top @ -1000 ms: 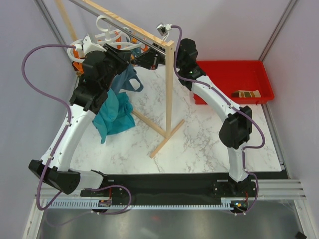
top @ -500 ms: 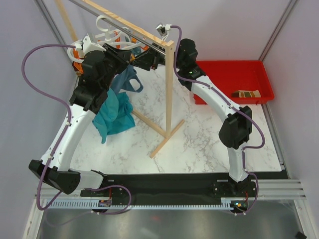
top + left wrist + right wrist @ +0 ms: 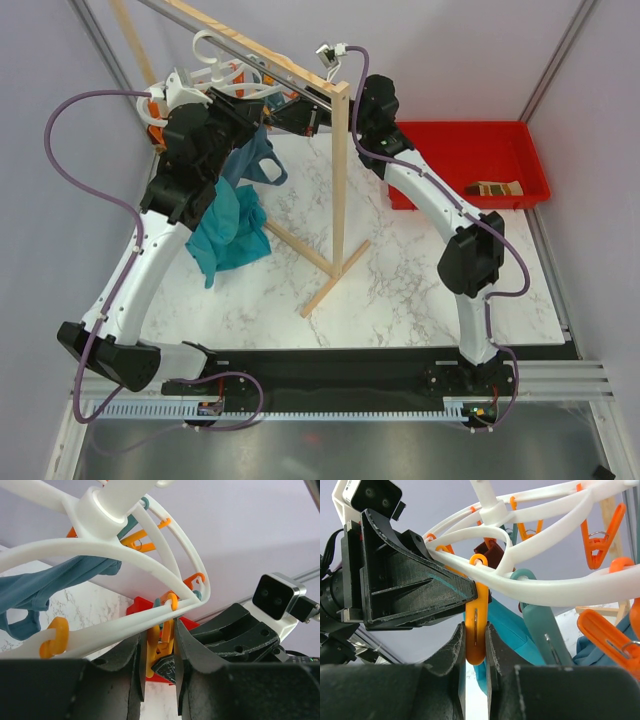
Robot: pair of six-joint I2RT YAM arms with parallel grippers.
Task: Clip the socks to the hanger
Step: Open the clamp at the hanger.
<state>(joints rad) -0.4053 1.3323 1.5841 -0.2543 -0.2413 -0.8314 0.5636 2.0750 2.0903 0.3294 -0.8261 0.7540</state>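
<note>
The white hanger (image 3: 215,80) hangs from the metal rod at the back left, its rings carrying orange clips. My left gripper (image 3: 258,115) and right gripper (image 3: 288,118) meet at its near rim. In the left wrist view the left gripper (image 3: 160,647) is shut on an orange clip (image 3: 161,640), with the hanger's hub (image 3: 112,505) above. Seen from the right wrist, the right gripper (image 3: 475,635) pinches the lower end of an orange clip (image 3: 476,645) under a white ring (image 3: 555,592). One striped sock (image 3: 493,188) lies in the red bin.
The wooden rack's post (image 3: 340,180) and foot (image 3: 335,280) stand mid-table. Teal cloths (image 3: 232,225) hang below the hanger. The red bin (image 3: 520,140) sits at the back right. A teal clip (image 3: 542,625) and more orange clips (image 3: 600,530) hang close by.
The right wrist has shifted slightly toward the back. The left arm and the hanger stay where they were.
</note>
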